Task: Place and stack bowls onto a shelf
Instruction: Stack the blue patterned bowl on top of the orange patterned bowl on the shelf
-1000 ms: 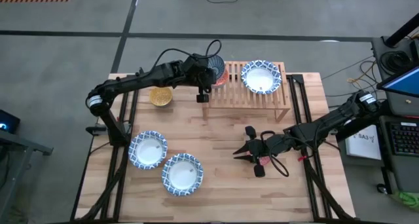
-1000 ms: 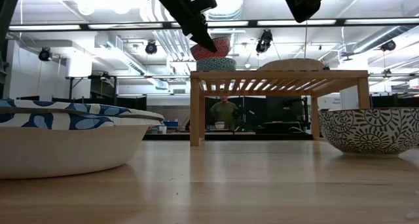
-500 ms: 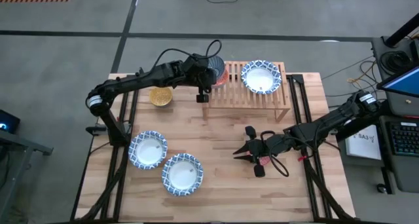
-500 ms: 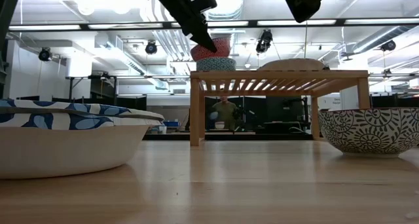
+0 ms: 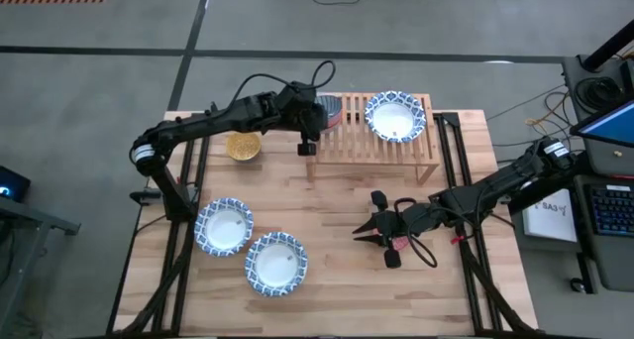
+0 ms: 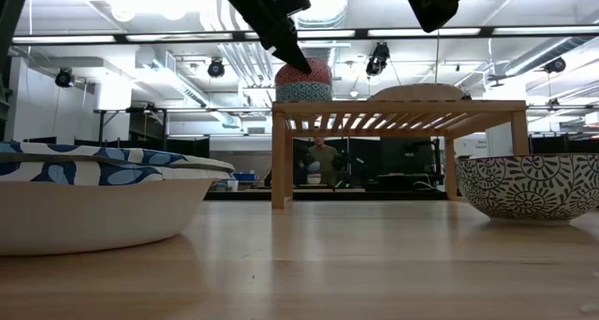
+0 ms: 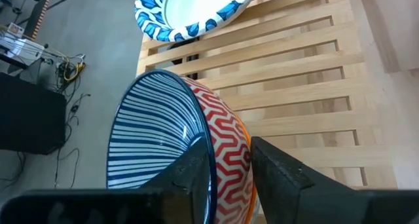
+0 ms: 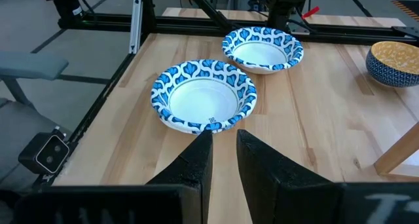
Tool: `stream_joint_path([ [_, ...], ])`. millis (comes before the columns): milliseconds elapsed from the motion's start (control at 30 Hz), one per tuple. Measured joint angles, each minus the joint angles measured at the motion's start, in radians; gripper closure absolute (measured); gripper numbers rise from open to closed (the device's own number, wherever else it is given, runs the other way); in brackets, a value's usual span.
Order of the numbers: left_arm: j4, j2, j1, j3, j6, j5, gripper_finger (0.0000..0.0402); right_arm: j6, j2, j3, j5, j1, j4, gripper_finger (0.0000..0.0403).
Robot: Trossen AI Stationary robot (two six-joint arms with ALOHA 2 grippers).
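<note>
My left claw (image 7: 226, 168) is opening around the rim of the red bowl (image 7: 226, 152), resting on the shelf (image 7: 308, 106); a blue-and-white bowl (image 7: 193, 11) sits beyond.

Bright, even overhead light from glaring ceiling lamps (image 6: 140, 7) above the shelf (image 6: 398, 109) casts soft shadows, and the nearest bowl (image 6: 98, 198) looks blurred.

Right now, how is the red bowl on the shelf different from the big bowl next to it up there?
The red zigzag bowl is smaller and sits stacked on another bowl; the big blue-and-white bowl sits alone. The left gripper is opening around the red bowl's rim; nothing touches the big one. Both rest on the shelf.
</note>
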Motion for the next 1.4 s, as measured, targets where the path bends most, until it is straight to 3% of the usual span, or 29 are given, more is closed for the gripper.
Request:
stream_joint_path([
  [300,-0.001,-0.003,0.000,0.014,0.004,0.000,0.0288,0.000,0.000,0.000,0.000,0.000,0.000,0.0344],
  [567,-0.082,-0.003,-0.001,0.097,0.007,0.000,0.0233,0.000,0.000,0.000,0.000,0.000,0.000,0.0344],
  [667,-0.168,-0.003,-0.001,0.161,0.007,-0.002,0.0214,0.004,0.000,0.000,0.000,0.000,-0.001,0.0344],
  [800,-0.401,-0.004,0.005,0.258,0.006,-0.002,0.0207,0.015,0.000,0.000,0.000,0.000,-0.011,0.0344],
  [933,-0.594,-0.010,0.043,0.287,-0.045,-0.002,0.0220,0.019,0.000,0.000,0.000,0.000,-0.029,0.0344],
  [1033,-0.608,-0.021,0.082,0.230,-0.061,-0.002,0.0243,0.019,0.000,0.000,0.000,0.000,-0.028,0.0344],
  [1400,-0.235,-0.028,0.176,-0.054,-0.034,0.000,0.0353,0.019,0.000,0.000,0.000,0.000,-0.025,0.0344],
])
